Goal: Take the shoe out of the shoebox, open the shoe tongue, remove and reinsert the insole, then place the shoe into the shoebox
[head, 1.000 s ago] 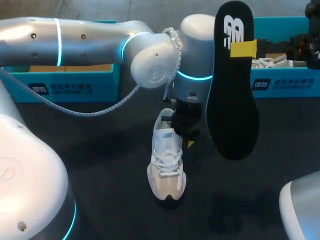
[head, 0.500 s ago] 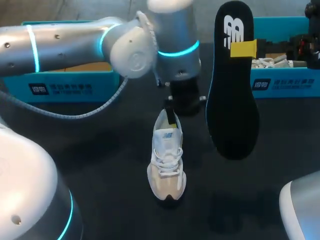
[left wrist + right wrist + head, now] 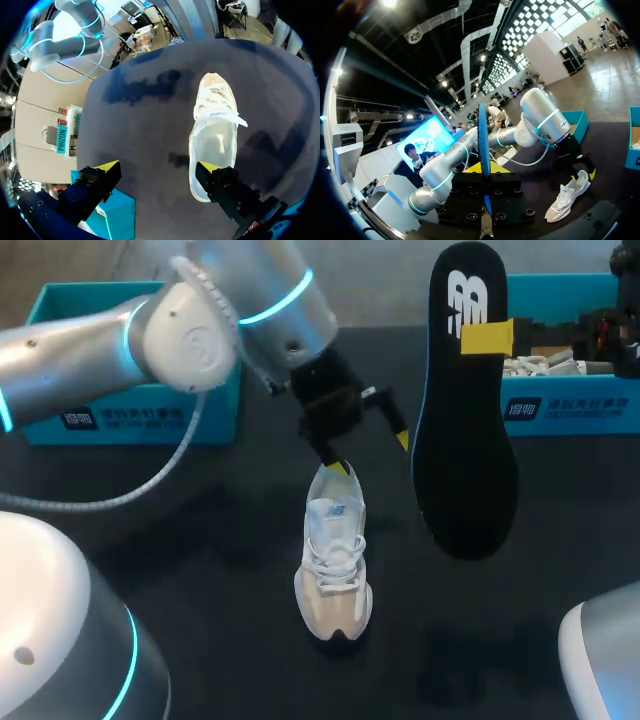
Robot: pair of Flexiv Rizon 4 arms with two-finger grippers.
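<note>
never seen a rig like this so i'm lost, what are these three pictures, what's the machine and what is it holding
It is a robot with two arms at a dark table. One picture looks down from above and behind it. The two round ones come from a camera on each wrist. A white shoe stands on the table, with a teal box behind it on the left and a second box on the right. The left arm comes in from the left. The left jaws stand open just above the shoe's heel, holding nothing. The right jaws are shut on a black insole, held upright in the air.
</note>
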